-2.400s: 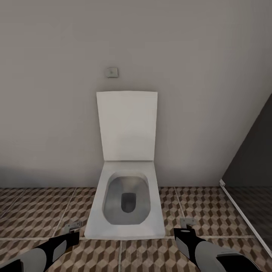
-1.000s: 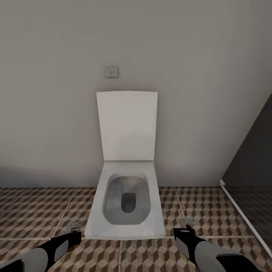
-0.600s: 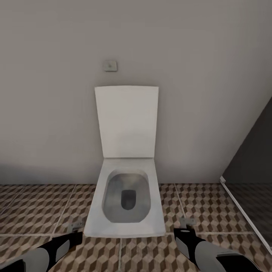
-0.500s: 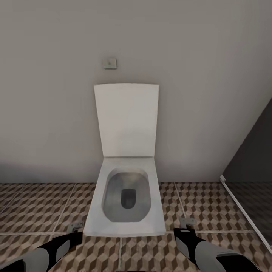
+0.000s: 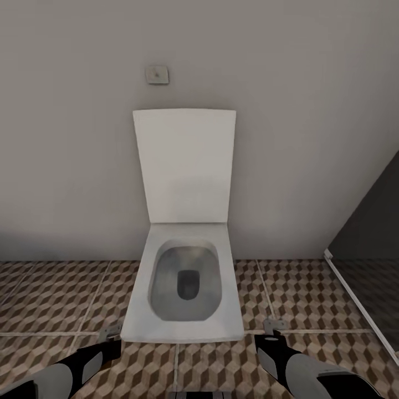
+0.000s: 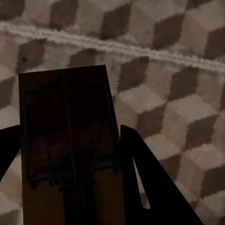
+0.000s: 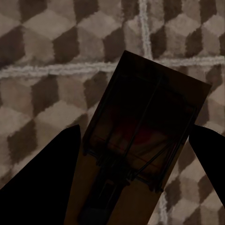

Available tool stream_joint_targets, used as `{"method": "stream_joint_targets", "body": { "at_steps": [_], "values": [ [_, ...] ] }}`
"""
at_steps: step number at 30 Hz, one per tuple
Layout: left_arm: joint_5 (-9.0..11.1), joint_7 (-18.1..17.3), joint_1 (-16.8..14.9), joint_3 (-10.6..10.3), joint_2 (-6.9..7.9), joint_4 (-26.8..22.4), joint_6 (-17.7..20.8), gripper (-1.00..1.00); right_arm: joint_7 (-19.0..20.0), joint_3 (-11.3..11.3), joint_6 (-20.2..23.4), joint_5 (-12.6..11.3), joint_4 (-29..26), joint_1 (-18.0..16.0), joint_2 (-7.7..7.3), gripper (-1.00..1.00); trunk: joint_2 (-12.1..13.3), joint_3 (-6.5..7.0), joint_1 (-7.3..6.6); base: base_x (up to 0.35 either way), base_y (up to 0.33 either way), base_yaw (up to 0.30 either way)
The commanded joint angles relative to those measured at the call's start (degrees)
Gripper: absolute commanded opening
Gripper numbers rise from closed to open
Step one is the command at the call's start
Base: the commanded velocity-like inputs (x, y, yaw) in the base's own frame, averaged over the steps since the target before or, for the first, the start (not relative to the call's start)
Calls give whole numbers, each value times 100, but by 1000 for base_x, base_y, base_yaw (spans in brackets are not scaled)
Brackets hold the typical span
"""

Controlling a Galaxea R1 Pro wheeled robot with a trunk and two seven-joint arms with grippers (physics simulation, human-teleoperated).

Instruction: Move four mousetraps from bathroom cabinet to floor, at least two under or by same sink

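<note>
In the left wrist view a tan wooden mousetrap (image 6: 70,117) with dark wire sits between the dark fingers (image 6: 145,173) of my left gripper (image 6: 70,136), which is shut on it above the cube-patterned bathroom floor (image 6: 178,108). The right wrist view shows a second mousetrap (image 7: 154,93), held the same way by my right gripper (image 7: 136,136) over the floor (image 7: 47,70). From the head view, the left gripper (image 5: 110,334) and right gripper (image 5: 274,326) hang low on either side of the toilet's front. The cabinet and the sink are out of view.
A white toilet (image 5: 185,277) with its lid up stands straight ahead against the grey wall, with a small flush plate (image 5: 157,74) above it. A dark glass partition (image 5: 368,260) with a white bottom rail closes the right side. Tiled floor (image 5: 50,293) spreads to both sides.
The whole head view has shifted: the toilet looks slightly larger and its lid and the flush plate sit higher in the picture, so the camera moved. Both arms hold the same pose.
</note>
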Motion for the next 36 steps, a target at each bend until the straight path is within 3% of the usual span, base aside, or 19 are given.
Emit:
{"method": "stream_joint_targets", "body": {
  "at_steps": [1,36],
  "values": [
    [39,-7,-3,-45,5,-9,20,-100,-23,23,10,-16,10,-6,2,-100,-2,-4,-1,0,0,0],
    [36,-3,-3,-45,9,26,16,-100,-5,25,10,-16,10,-6,12,-100,-2,-4,-1,-58,0,0]
  ]
}}
